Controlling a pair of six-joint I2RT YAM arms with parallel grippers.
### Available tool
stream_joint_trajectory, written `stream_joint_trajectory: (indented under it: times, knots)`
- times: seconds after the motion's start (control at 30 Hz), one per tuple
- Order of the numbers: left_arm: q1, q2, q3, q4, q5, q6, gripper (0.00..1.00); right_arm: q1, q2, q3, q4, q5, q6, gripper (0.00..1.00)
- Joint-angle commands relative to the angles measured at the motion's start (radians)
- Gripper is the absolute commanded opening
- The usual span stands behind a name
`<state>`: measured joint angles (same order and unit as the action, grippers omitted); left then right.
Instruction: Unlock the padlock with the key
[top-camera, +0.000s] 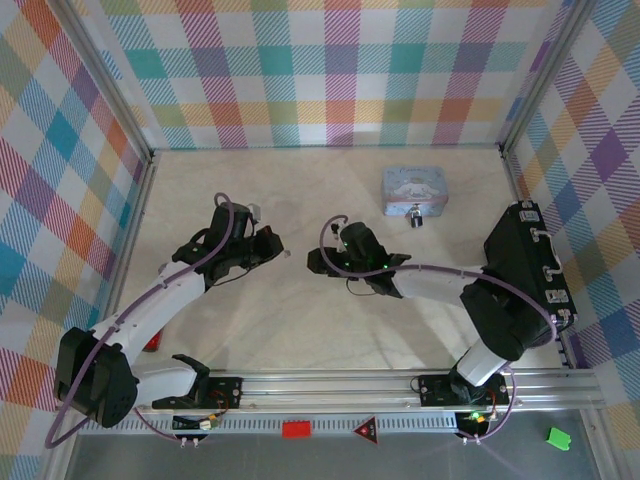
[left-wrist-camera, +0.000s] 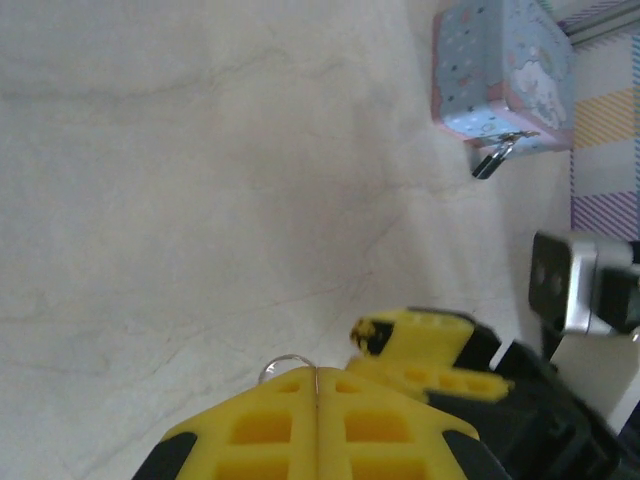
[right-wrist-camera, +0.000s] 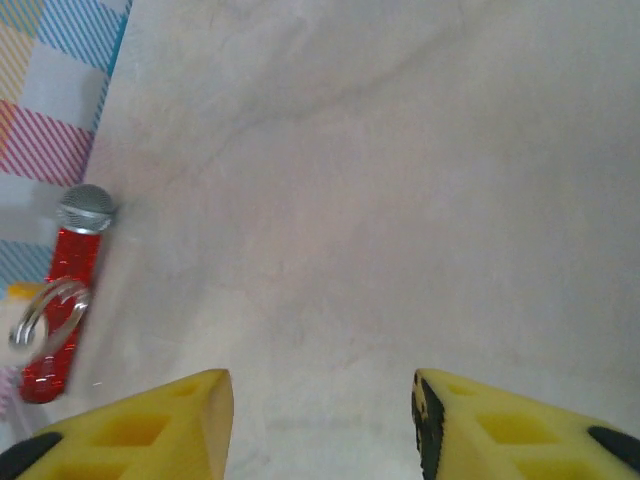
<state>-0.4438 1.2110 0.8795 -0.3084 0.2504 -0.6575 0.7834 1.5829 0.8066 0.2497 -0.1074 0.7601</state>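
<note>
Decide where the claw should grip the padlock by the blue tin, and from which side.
Grip the padlock by its dark body, from the near side of the blue tin. The body juts towards the arms; its thin shackle sits against the tin.

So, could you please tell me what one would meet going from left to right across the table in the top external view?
Red toy → left gripper → right gripper → blue tin → black case.

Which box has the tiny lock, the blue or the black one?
The pastel blue cartoon-printed tin box: the tiny dark padlock sits at its front edge. The big black case has just silver latches.
</note>
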Motion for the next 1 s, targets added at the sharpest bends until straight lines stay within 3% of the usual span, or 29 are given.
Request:
stream_joint_trajectory:
  times: [0.0, 0.27, 0.4, 0.6, 0.87, 0.97]
  knots:
    - [-0.007, 0.029, 0.021, 0.082, 0.019, 0.105, 0.0, -0.051, -0.095, -0.1, 0.124, -0.096, 0.123, 0.54]
    - [-0.061, 0.093, 0.08, 0.151, 0.091, 0.293, 0.0, -0.148, -0.169, -0.286, 0.529, -0.219, 0.153, 0.62]
    - [-0.084, 0.131, 0.09, 0.233, 0.214, 0.313, 0.0, -0.175, -0.139, -0.314, 0.708, -0.297, 0.171, 0.62]
    - [-0.113, 0.161, 0.104, 0.31, 0.287, 0.313, 0.0, -0.188, -0.1, -0.339, 0.847, -0.337, 0.203, 0.61]
    - [-0.115, 0.173, 0.098, 0.363, 0.353, 0.288, 0.0, -0.203, -0.104, -0.357, 0.892, -0.368, 0.23, 0.38]
    - [-0.115, 0.175, 0.098, 0.362, 0.366, 0.283, 0.0, -0.205, -0.111, -0.359, 0.896, -0.38, 0.228, 0.37]
